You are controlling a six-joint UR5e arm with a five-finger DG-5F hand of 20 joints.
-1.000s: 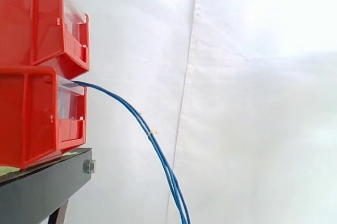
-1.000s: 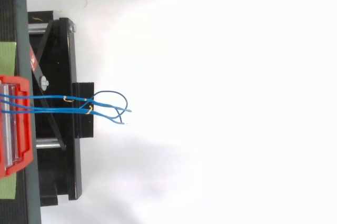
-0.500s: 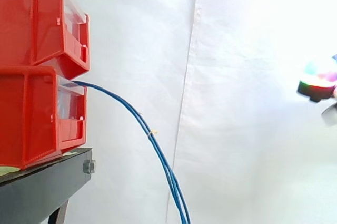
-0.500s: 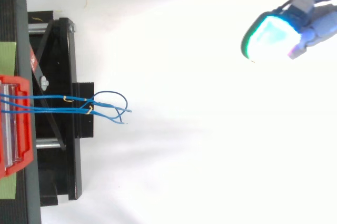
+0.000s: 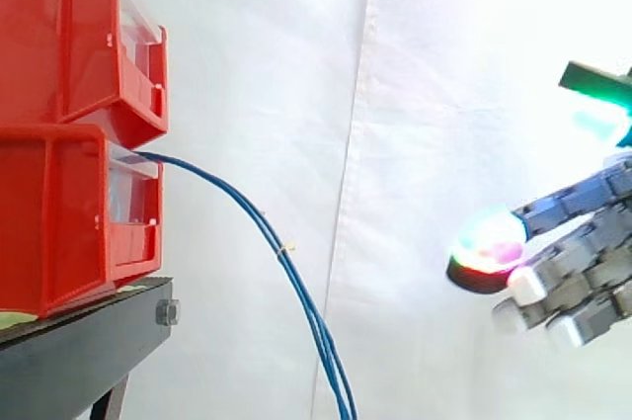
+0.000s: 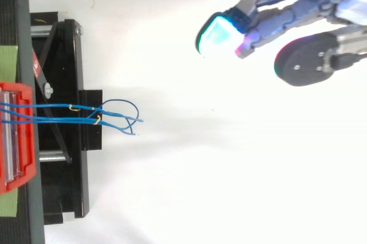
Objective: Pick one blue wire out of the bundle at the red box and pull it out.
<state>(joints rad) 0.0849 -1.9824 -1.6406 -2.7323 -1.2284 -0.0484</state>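
A bundle of blue wires (image 5: pixel 259 228) leaves the front of the lower red box (image 5: pixel 69 212) and droops down to the right, past the bottom of the side view. From above, the blue wires (image 6: pixel 86 114) run rightward off the red box (image 6: pixel 17 140), bound by small yellow ties, and end in loose loops. My hand (image 5: pixel 573 262) comes in from the right with its fingers straight and spread, holding nothing. It stays well to the right of the wires and touches none. In the top view the hand (image 6: pixel 287 8) hangs up and to the right of the wire ends.
A second red bin (image 5: pixel 79 35) is stacked on the lower one, both on a black stand (image 5: pixel 89 351). The stand's frame (image 6: pixel 69 117) lies under the wires. A white curtain (image 5: pixel 395 94) forms the backdrop.
The hand has come in from the right and moved leftward toward the wires, lower in the side view. One second ago it was out of view. The wires have not moved.
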